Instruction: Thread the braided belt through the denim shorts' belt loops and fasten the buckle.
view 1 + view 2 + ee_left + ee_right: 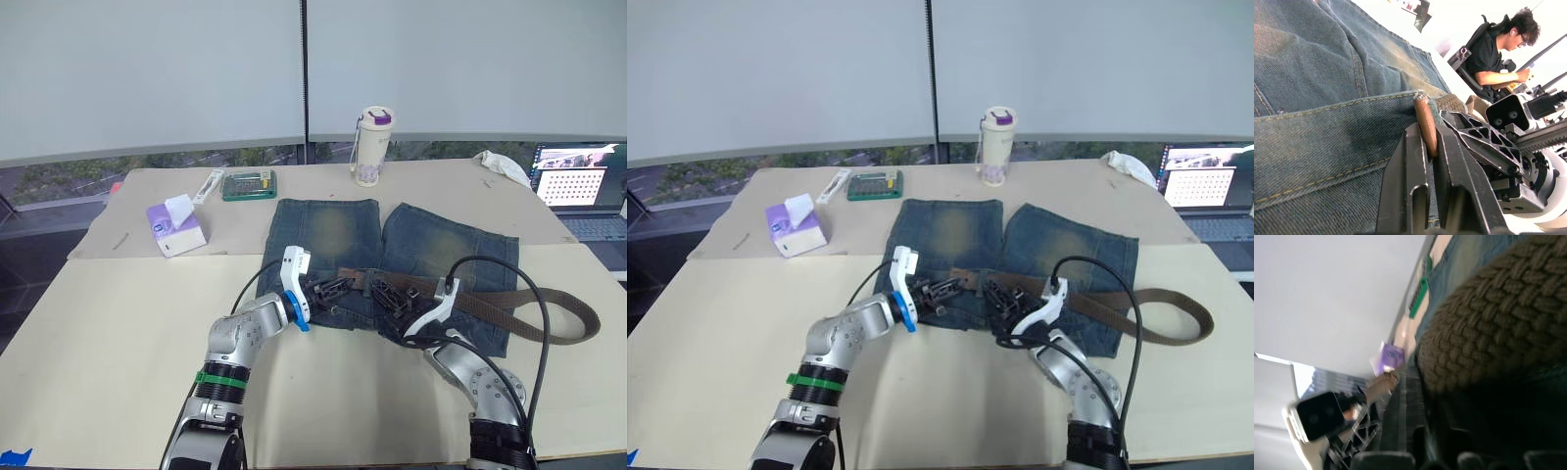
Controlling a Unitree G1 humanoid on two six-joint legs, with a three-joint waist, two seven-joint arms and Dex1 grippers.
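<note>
The denim shorts (pixel 328 230) lie flat on the table, waistband towards me. The braided belt (pixel 490 299) runs from the middle of the waistband off to the right, where it curls back in a long loop beyond the shorts. My left gripper (pixel 338 287) is at the waistband's middle, shut on the belt's smooth brown tip (pixel 1425 117) at the waistband edge. Just to the right, my right gripper (pixel 390 294) sits beside the belt, nearly shut, with the braid (pixel 1498 328) outside its fingers. I cannot make out the buckle or the belt loops.
At the back of the table stand a purple tissue pack (pixel 176 227), a green box (pixel 249 184) and a cream bottle (pixel 372 147). A laptop (pixel 578 186) and a white cloth (pixel 502 164) are far right. A seated person (pixel 1498 54) is beyond the table.
</note>
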